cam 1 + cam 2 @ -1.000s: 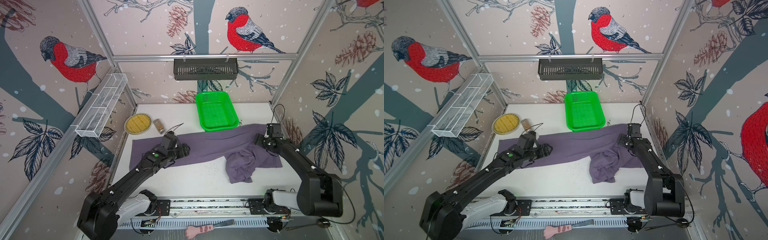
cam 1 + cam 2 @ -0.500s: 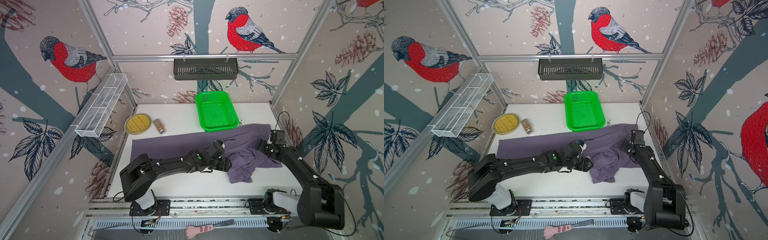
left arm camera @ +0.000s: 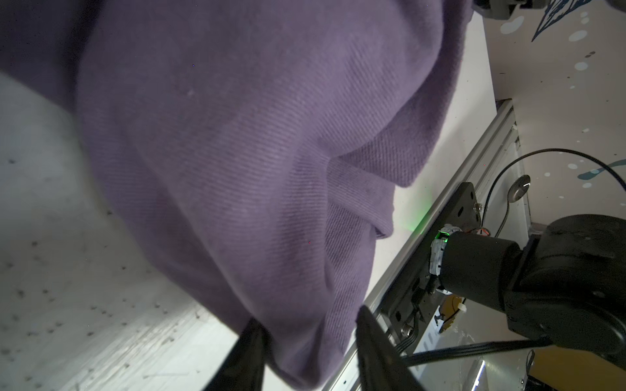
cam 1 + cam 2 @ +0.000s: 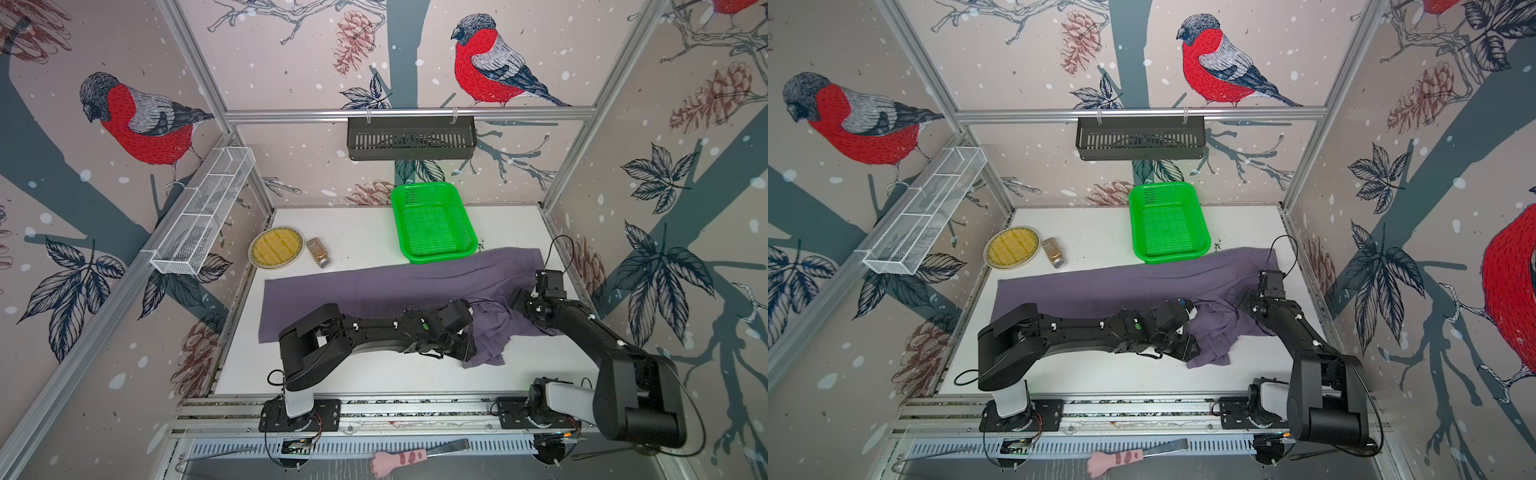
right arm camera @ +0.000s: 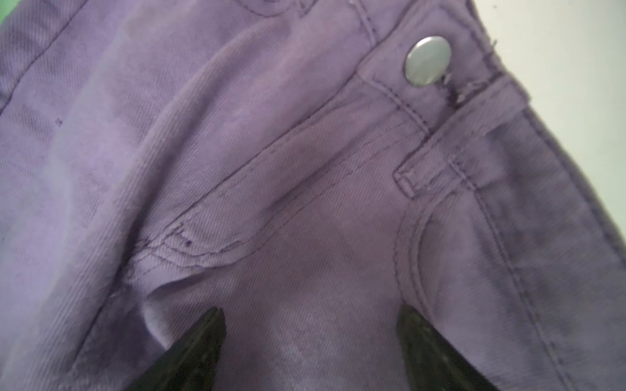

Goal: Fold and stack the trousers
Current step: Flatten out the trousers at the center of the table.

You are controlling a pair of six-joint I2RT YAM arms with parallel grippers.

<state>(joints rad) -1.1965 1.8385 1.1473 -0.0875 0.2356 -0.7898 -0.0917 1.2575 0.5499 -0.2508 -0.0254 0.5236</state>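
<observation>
- In a top view, the trousers lie across the middle of the white table. One leg is flat, and its hem stops just short of the table's left edge. The other leg is bunched in a heap towards the near right.
- The far edge of the cloth runs just beside the near rim of the green basket. A yellow plate and a small jar lying on its side sit apart from the cloth at the far left.
- The left gripper is down at the near side of the heap. The right gripper sits over the waist end, near the right wall.
- In both top views, bare table shows between the flat leg and the front rail, though the left arm lies low across it. More bare table shows between the plate and the basket.
- From the left wrist, a fold of the trousers fills the gap of the left gripper. Both fingers are closing around it, but the gripper is not yet grasping the cloth. The hem of the heap ends close to the aluminium rail, with only a strip of white table between. The right arm's base stands just past the rail.
- From the right wrist, the right gripper is spread wide and holds nothing. Its fingers are right over the front of the trousers, below the fly seam, and I cannot tell whether they touch. A metal snap button, a belt loop and a curved pocket edge mark the waistband. Pale table shows just past the waistband's edge.
</observation>
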